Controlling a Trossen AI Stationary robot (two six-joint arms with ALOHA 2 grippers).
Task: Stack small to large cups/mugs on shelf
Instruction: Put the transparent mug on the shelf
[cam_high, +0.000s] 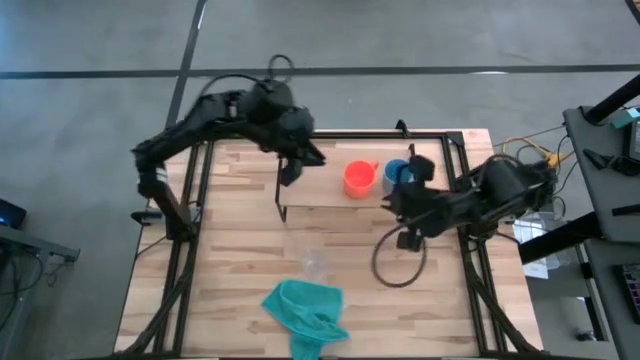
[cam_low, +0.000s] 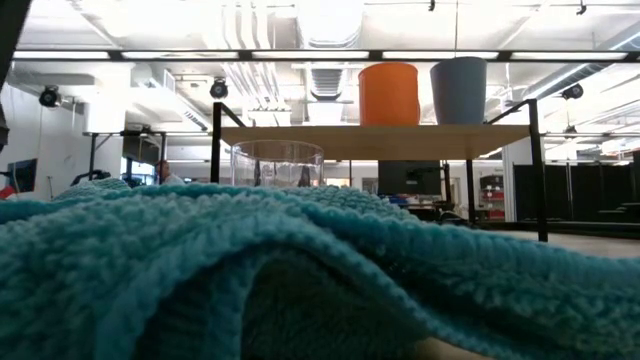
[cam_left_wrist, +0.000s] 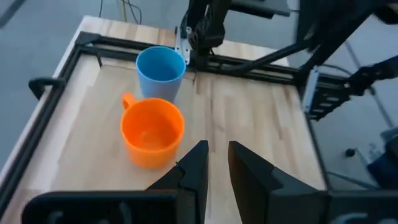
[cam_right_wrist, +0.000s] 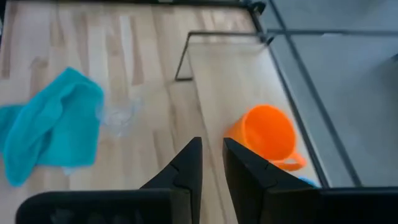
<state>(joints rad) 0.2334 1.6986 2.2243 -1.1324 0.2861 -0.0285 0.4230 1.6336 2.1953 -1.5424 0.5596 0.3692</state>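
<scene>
On the shelf (cam_high: 330, 195), a light-wood board on a black wire frame at the table's far middle, the orange mug (cam_high: 359, 178) and the blue cup (cam_high: 397, 172) stand upright side by side on their bases. The clear glass cup (cam_high: 313, 262) stands on the tabletop nearer the front, beside a teal cloth (cam_high: 305, 312). My left gripper (cam_left_wrist: 217, 149) hovers open above the shelf's left end (cam_high: 290, 172), with nothing between its fingers. My right gripper (cam_right_wrist: 212, 144) hangs open over the shelf's right part (cam_high: 400, 203), close to the blue cup and also empty.
A dark cable loop (cam_high: 400, 262) hangs from my right arm. The table's black frame rails (cam_high: 190, 200) run along its edges. In the low view the teal cloth (cam_low: 250, 270) fills the foreground before the glass cup (cam_low: 277, 162).
</scene>
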